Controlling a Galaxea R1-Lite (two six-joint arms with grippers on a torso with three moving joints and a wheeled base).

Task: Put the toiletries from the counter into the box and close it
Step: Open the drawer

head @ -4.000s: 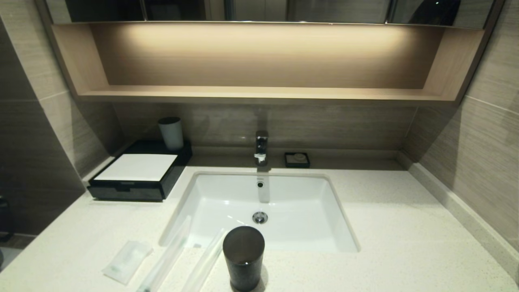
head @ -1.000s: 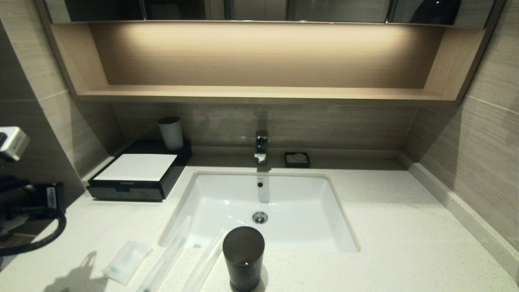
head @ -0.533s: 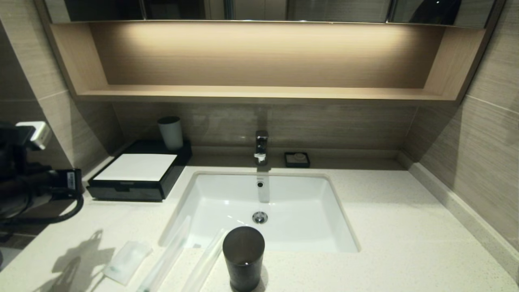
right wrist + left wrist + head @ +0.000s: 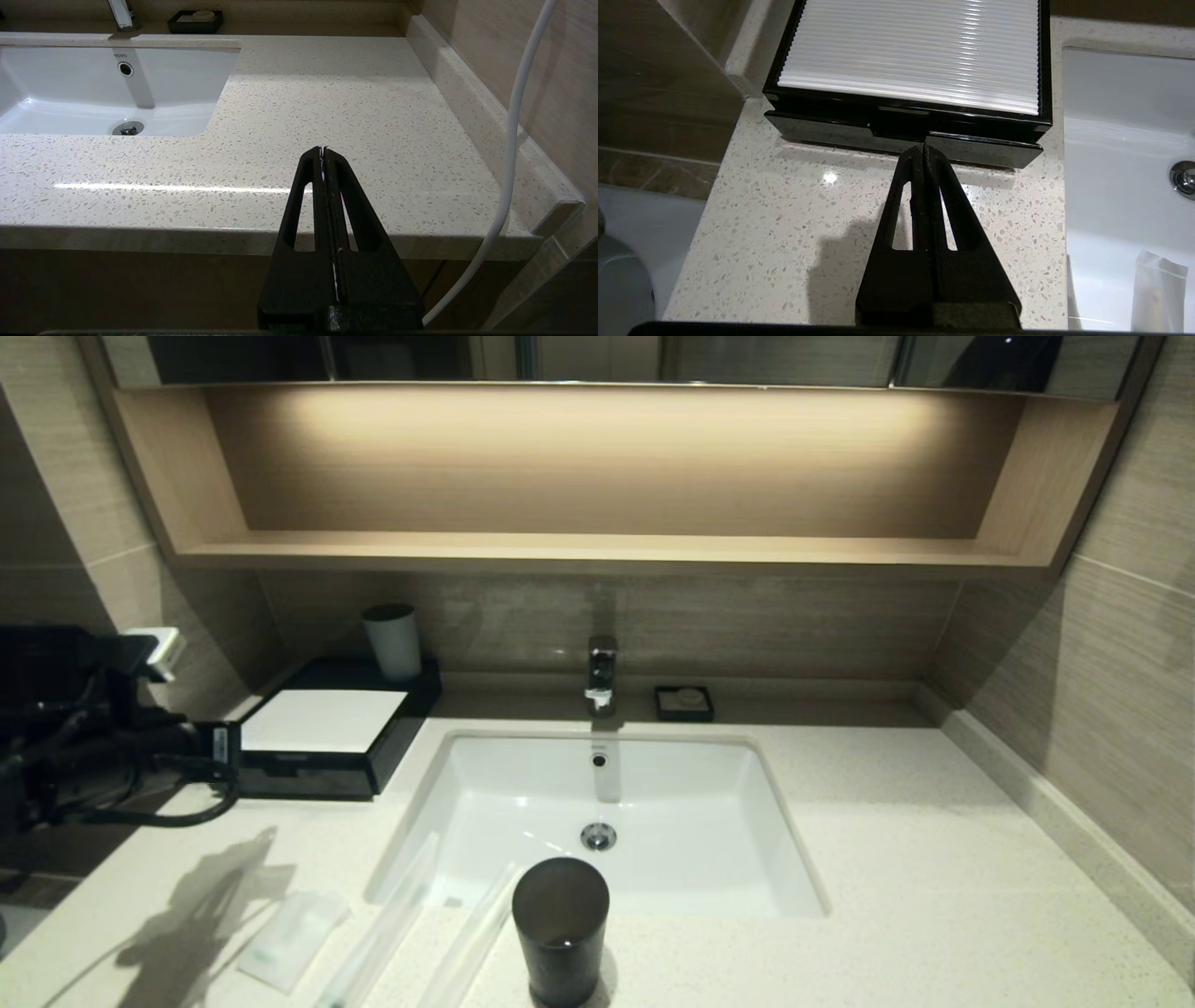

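The broad off-white speckled stone counter (image 4: 934,859) spans the scene, with a white rectangular basin (image 4: 523,803) sunk in its middle; the basin holds nothing but its chrome drain (image 4: 598,837), and a chrome tap (image 4: 602,674) stands at its far edge. At the far left of the counter sits the flat black rectangular box (image 4: 322,728) with a white sheet top, its front drawer pushed in. A pale grey tumbler (image 4: 393,642) stands on the box's far corner. At the near edge of the counter, in front of the basin, stands a dark cylindrical cup (image 4: 560,929); what is inside it cannot be told. A small black soap dish (image 4: 684,704) with a pale round soap in it sits right of the tap.

The toiletries lie on the near left of the counter: two long clear-plastic-wrapped packets (image 4: 397,919), side by side and reaching over the basin's near left rim, and left of them a small translucent white sachet with green print (image 4: 289,938).

The left gripper (image 4: 219,744) is at the box's front left. Only the left wrist view shows its fingers pressed together, their tips at the notch pull in the drawer front (image 4: 901,133). The right gripper (image 4: 323,150) appears only in the right wrist view, pinched together on nothing, off the near right edge of the counter, with a white cable (image 4: 507,154) hanging beside it.
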